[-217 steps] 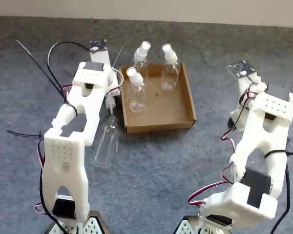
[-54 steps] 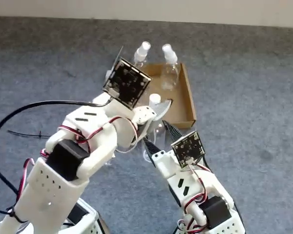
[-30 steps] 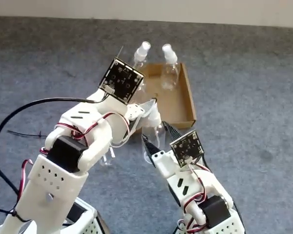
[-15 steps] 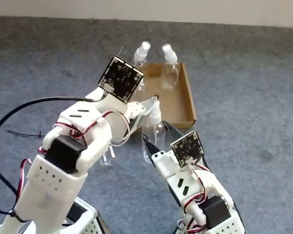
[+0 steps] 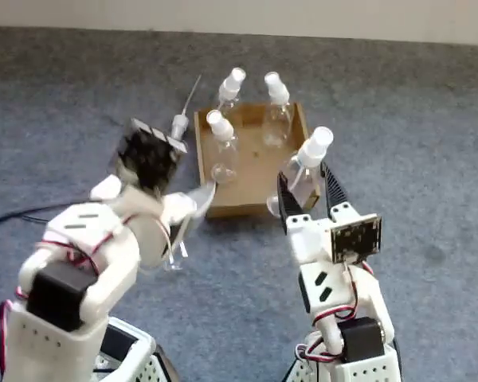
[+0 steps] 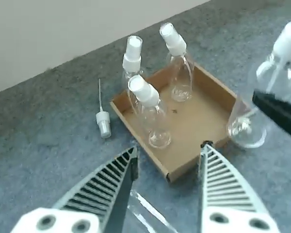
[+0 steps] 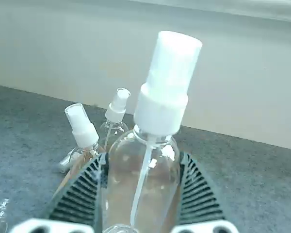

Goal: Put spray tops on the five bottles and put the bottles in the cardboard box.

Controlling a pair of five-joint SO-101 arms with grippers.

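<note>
Bottles (image 5: 222, 153), four capped, one loose spray top (image 5: 179, 126)

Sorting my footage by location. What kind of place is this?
Probably a robotics test bench: two small arms on grey carpet, a bare wall behind, a cardboard box and spray bottles staged as practice.

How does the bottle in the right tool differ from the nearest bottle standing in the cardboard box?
The held bottle is clamped in the right tool at the cardboard box's front right corner; the boxed bottle stands free on the box floor by its left wall. Both are clear and carry white spray tops.
</note>
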